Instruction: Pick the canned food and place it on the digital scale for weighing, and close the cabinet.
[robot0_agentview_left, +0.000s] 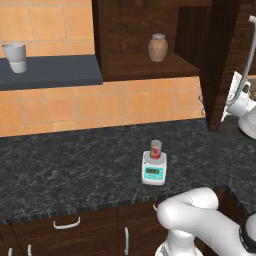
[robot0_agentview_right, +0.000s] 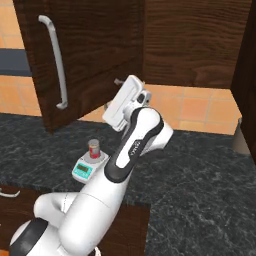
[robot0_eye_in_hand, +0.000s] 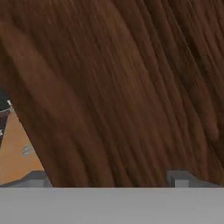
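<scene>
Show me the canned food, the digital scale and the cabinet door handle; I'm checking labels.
canned food (robot0_agentview_left: 156, 149), left base view, red label.
digital scale (robot0_agentview_left: 153, 173), left base view, teal display panel.
cabinet door handle (robot0_agentview_right: 56, 60), right base view, mid-bar.

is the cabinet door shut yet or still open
Open. The cabinet door stands swung out from the cabinet, its handle facing outward, the brown jar visible on the shelf inside.

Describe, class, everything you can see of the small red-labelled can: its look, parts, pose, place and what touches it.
The small cylindrical can with a red label has pale tan bands at its top and bottom and looks like metal. It stands upright on the round plate of the flat white digital scale with a teal display, which sits on the dark speckled stone counter. Only the scale touches it. The left base view shows its flat pale lid; the right base view shows it beside the white arm.
</scene>
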